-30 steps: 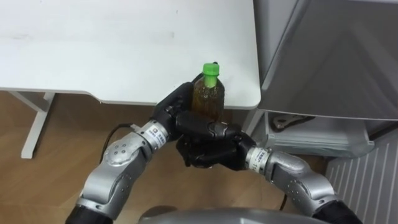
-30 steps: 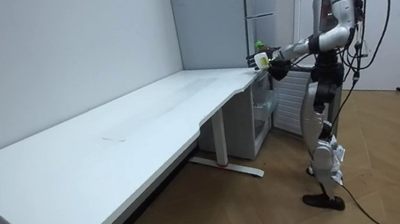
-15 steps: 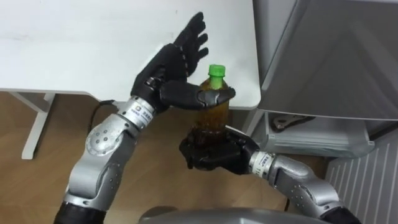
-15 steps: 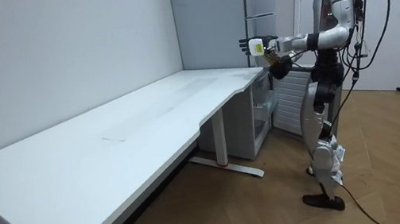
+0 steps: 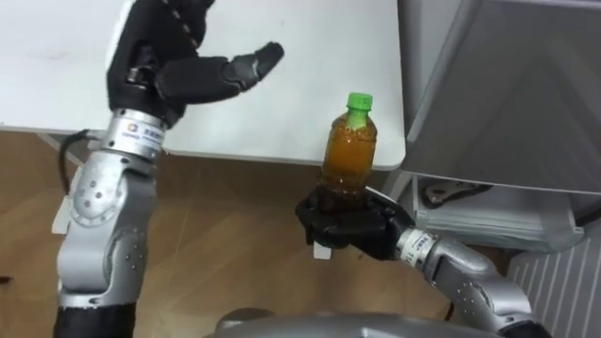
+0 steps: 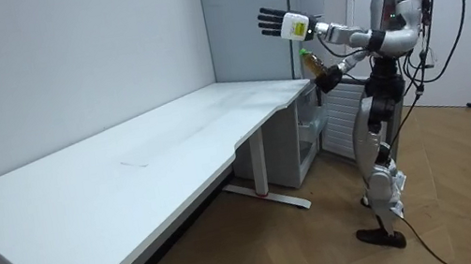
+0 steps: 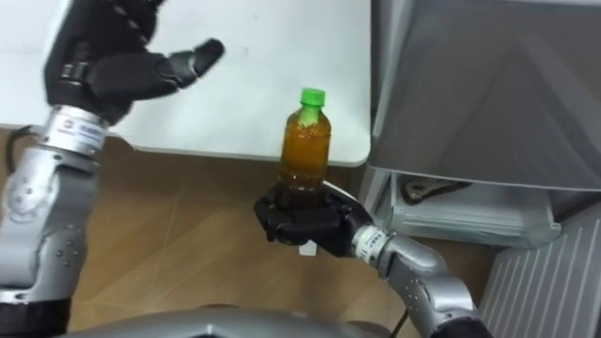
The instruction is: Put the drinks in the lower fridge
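Flooring (image 6: pixel 264 251) of brown wood runs under a long white table (image 6: pixel 127 168) that reaches from the room view's lower left to a tall grey fridge (image 6: pixel 247 26) against the back wall. The robot stands upright on both legs at the table's far end, just beside the fridge, with its body turned toward the table corner. In the eye views the fridge's grey front slants across the upper right, and under it the lower compartment (image 5: pixel 488 202) shows a pale shelf with something dark on it that is too unclear to name. A white ribbed radiator (image 5: pixel 563 282) sits at the lower right edge. The left arm is raised high over the end of the table, and the left hand (image 5: pixel 174 70) hangs there with its fingers spread and its thumb pointing toward the fridge, holding nothing. The right hand (image 5: pixel 343 225) is low and close to the body, with its dark fingers curled round the base of the bottle (image 5: pixel 349 150). The bottle stands upright in that grasp, filled with an amber-brown drink, just off the table's rounded corner and between the table edge and the robot's body, touching neither. Its green cap (image 5: pixel 358 101) is on top.
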